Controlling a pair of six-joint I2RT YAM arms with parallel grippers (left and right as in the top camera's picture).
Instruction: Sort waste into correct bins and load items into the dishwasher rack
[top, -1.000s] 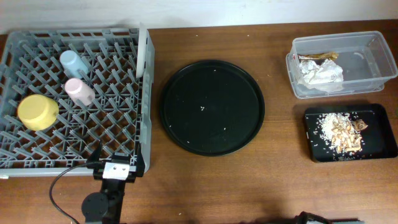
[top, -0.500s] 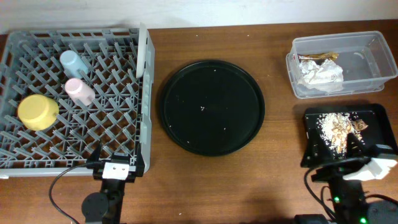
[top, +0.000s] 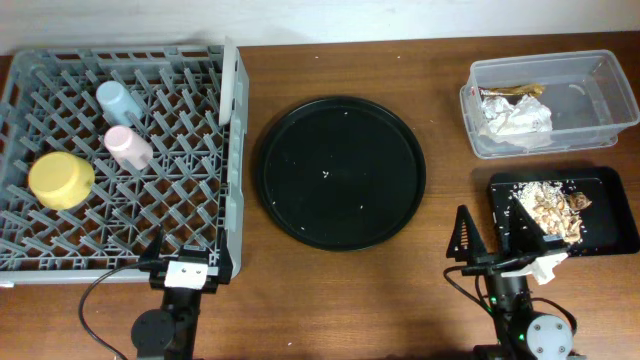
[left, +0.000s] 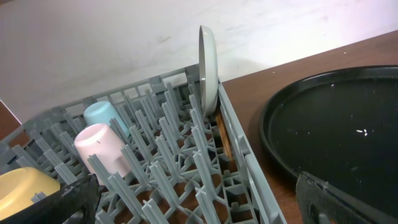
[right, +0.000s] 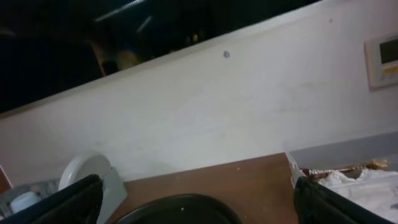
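Only overhead shows scraps (top: 545, 210) in black tray (top: 612, 238).

The overhead view looks straight down on the table (top: 440, 60) — dishwasher rack (top: 180, 190) at frame left, round black tray (top: 342, 172) centre. Both wrist views sit low, facing the wall (left: 93, 43) — left close against the rack, right farther off; they share the tray and upright plate (left: 207, 68).
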